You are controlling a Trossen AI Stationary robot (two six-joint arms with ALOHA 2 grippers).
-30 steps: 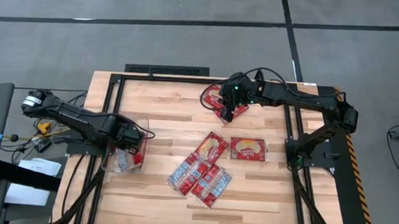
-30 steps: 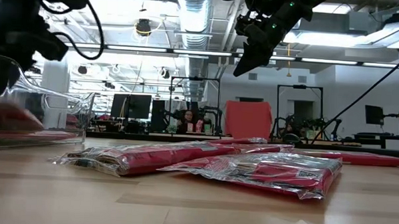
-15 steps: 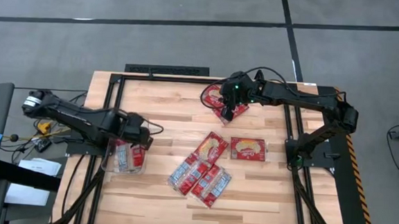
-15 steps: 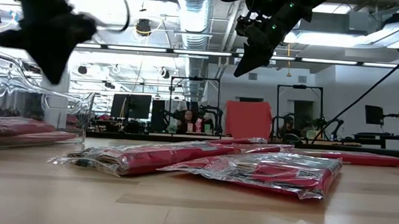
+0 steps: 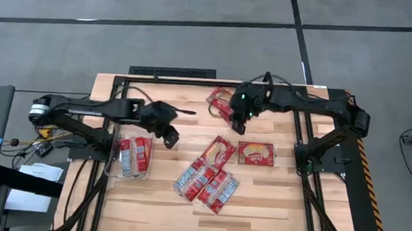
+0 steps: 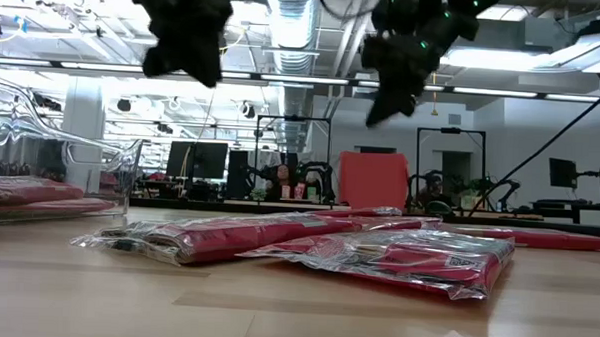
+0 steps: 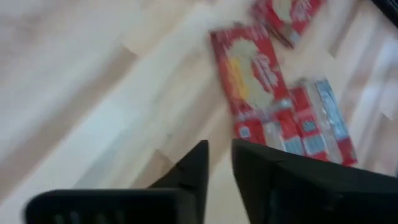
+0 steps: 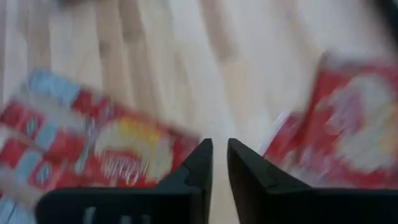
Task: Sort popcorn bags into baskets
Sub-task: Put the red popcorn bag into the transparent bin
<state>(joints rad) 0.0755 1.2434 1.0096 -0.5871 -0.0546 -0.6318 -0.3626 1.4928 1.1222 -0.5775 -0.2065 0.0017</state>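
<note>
Wooden table (image 5: 164, 213): popcorn bags (image 5: 208, 174) apparently beyond left gripper (image 5: 172, 138)

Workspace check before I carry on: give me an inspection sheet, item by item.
Surface: wooden table, bare between items.
Job's things: clear tub at left holding red packets; packets at the far side; four more packets loose mid-table.
Clutter: nothing seen.
Grippers: left gripper above bare wood right of the tub, empty, narrow gap between its fingers; right gripper beside the far packets, empty, narrow gap.
Cables: along both arms.
Surroundings: grey floor; person seated far behind.
</note>
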